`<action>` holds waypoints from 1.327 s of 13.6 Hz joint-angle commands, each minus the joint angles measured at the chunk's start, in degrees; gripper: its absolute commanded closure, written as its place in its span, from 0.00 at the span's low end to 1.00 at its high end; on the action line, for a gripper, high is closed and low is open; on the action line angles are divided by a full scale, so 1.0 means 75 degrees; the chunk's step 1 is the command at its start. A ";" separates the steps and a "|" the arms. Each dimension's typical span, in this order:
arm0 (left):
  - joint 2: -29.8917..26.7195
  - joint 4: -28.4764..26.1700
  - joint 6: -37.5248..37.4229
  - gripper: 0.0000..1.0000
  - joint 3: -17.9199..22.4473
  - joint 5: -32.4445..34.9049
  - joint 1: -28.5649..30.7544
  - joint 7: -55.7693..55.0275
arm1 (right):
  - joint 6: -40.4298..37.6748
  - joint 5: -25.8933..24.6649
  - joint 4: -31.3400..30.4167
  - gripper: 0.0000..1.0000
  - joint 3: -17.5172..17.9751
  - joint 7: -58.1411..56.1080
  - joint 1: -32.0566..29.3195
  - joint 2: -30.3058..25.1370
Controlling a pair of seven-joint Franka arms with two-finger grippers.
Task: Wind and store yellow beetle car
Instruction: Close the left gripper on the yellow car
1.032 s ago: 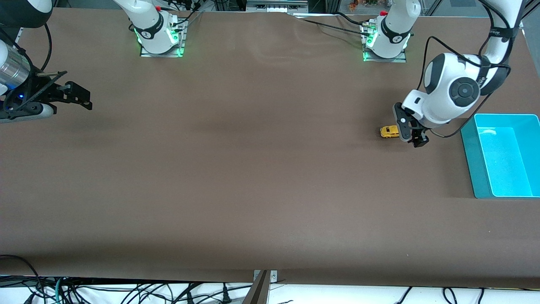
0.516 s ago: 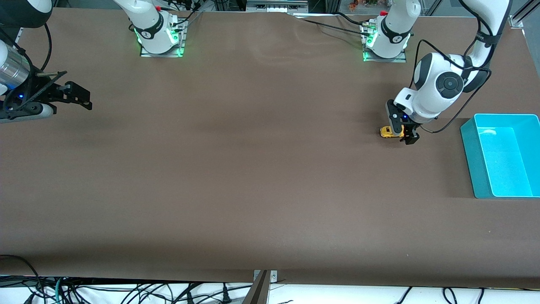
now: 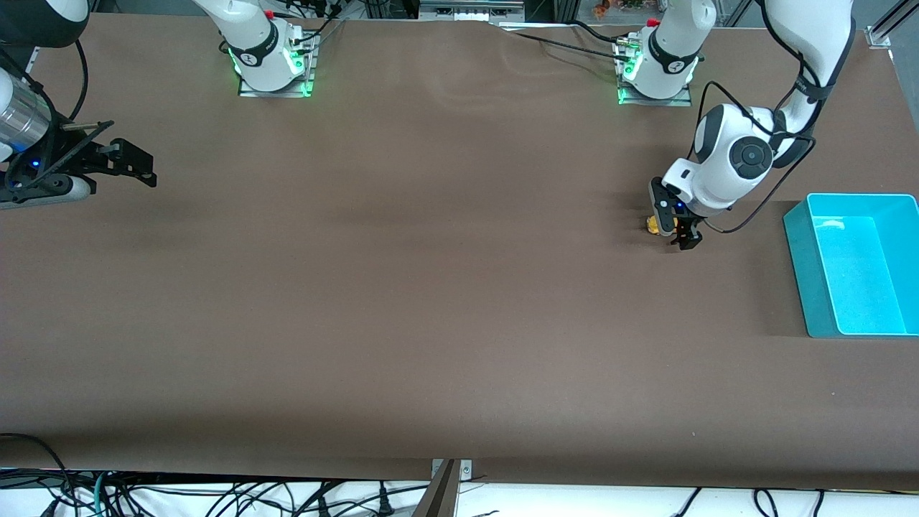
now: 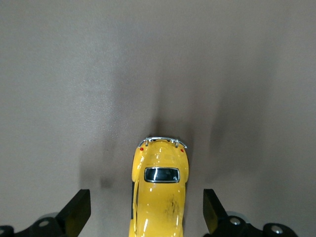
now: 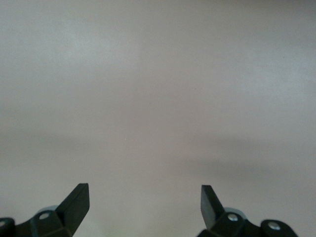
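The yellow beetle car (image 4: 159, 190) stands on the brown table toward the left arm's end. In the front view only a sliver of the car (image 3: 652, 225) shows beside the gripper. My left gripper (image 3: 678, 231) is low over the car and open, with one finger on each side of its body and a gap on both sides. In the left wrist view the left gripper (image 4: 146, 213) straddles the car without touching it. My right gripper (image 3: 136, 166) waits open and empty at the right arm's end of the table; the right wrist view (image 5: 144, 205) shows only bare table.
A turquoise bin (image 3: 854, 266) stands empty at the left arm's end of the table, beside the car and a little nearer to the front camera. The two arm bases (image 3: 273, 61) stand along the table's edge farthest from that camera.
My left gripper has moved from beside the car to over it and come down, so its fingers now straddle the car. The car and the right arm have not moved.
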 commanded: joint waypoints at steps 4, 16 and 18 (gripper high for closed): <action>0.0284 -0.0021 0.0294 0.05 -0.0024 0.0185 0.0271 0.0489 | -0.0045 0.0034 0.0042 0.00 -0.0039 -0.0084 0.0020 -0.0041; -0.0278 0.0585 -0.0499 0.91 -0.0024 0.0161 0.0668 0.0959 | -0.0045 0.0034 0.0042 0.00 -0.0039 -0.0108 0.0020 -0.0041; -0.0267 0.1533 -0.1797 0.90 -0.0001 0.0161 0.0937 0.1087 | -0.0045 0.0022 0.0030 0.00 -0.0039 -0.0108 0.0020 -0.0041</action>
